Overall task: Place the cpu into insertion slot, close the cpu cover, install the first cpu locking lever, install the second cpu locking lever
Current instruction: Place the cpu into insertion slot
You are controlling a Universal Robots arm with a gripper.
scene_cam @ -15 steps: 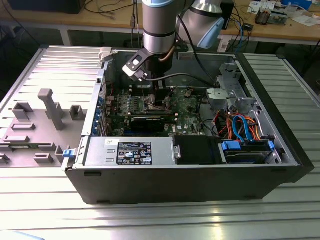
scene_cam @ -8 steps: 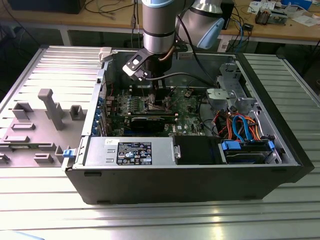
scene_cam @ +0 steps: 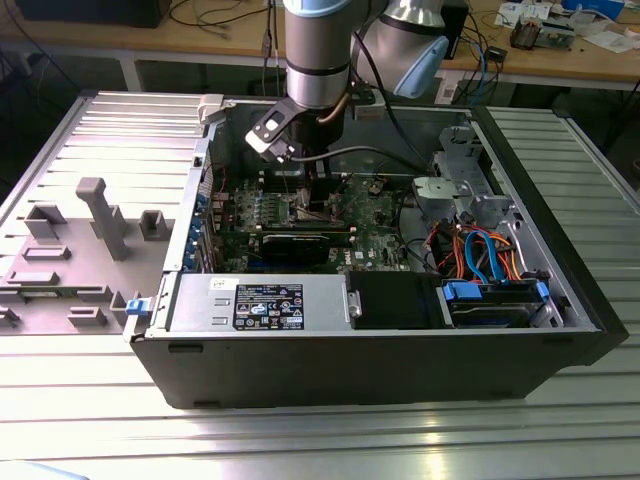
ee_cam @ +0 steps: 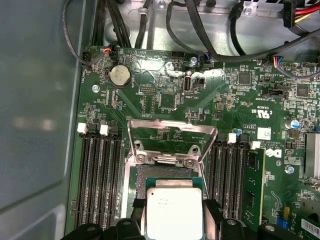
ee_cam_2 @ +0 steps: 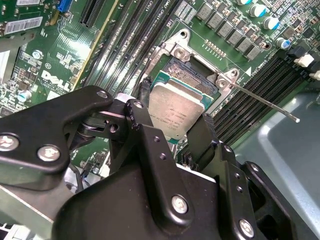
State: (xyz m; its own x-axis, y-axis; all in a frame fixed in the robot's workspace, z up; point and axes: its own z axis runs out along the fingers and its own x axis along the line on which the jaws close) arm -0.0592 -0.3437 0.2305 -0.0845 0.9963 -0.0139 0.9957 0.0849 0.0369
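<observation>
Arm (scene_cam: 318,50) points straight down, tool (ee_cam: 174,221) clamping the cpu (ee_cam: 174,204) over the insertion slot (ee_cam: 165,174).

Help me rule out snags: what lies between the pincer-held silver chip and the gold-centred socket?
Nothing: in the second wrist view the square silver-grey cpu overlaps the bare gold-centred insertion slot.

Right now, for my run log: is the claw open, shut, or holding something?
The claw is shut on the cpu, over the insertion slot.
</observation>
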